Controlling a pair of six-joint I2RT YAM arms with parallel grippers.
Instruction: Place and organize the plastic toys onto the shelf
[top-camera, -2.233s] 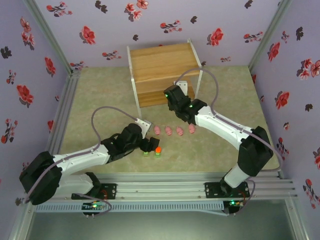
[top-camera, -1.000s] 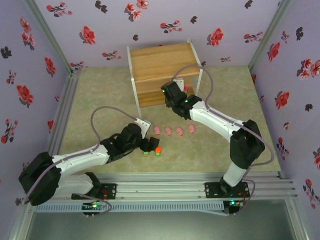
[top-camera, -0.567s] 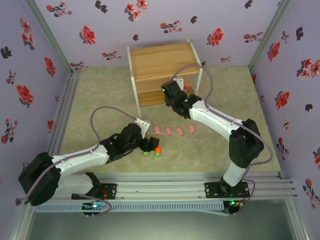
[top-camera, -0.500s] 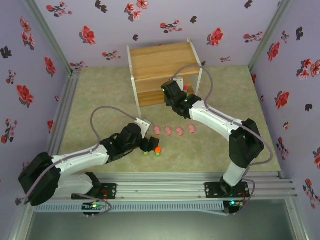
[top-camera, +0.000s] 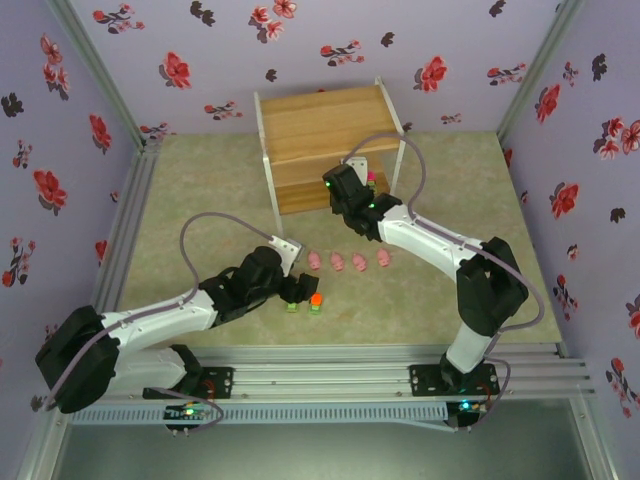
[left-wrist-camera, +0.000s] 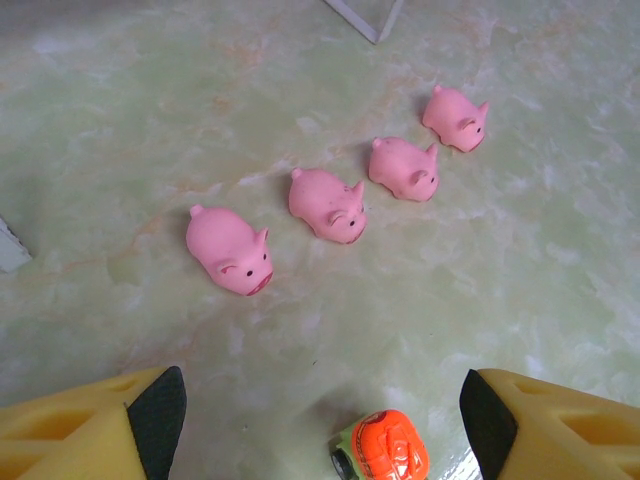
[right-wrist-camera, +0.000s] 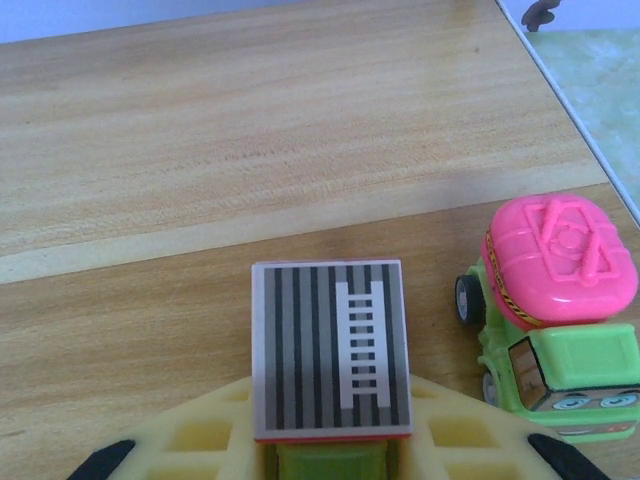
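Where the shelf stands: the two-tier light wooden shelf on thin white legs (top-camera: 310, 120) is at 12 o'clock on the pale green marbled bench (top-camera: 200, 200).
Right end effector (right-wrist-camera: 330, 440): clenched on a small green-based plastic toy with a grey striped top (right-wrist-camera: 327, 345), over the shelf's lower board. Whether the toy touches the wood, I cannot tell.
Already shelved: a green plastic truck with a magenta top (right-wrist-camera: 548, 300), just beside the grey toy at its 3 o'clock, not touching it.
Left end effector (left-wrist-camera: 320, 420): released, jaws spread, holding nothing; a green-based toy with an orange top (left-wrist-camera: 380, 460) sits on the bench below the fingers.
On the bench: four pink plastic pigs (left-wrist-camera: 328, 205) in a row, and a small greenish toy (top-camera: 292, 307) at 9 o'clock of the orange one.
Progress: early, by my reading. One toy is placed, a second is about to be, and six are not yet shelved.
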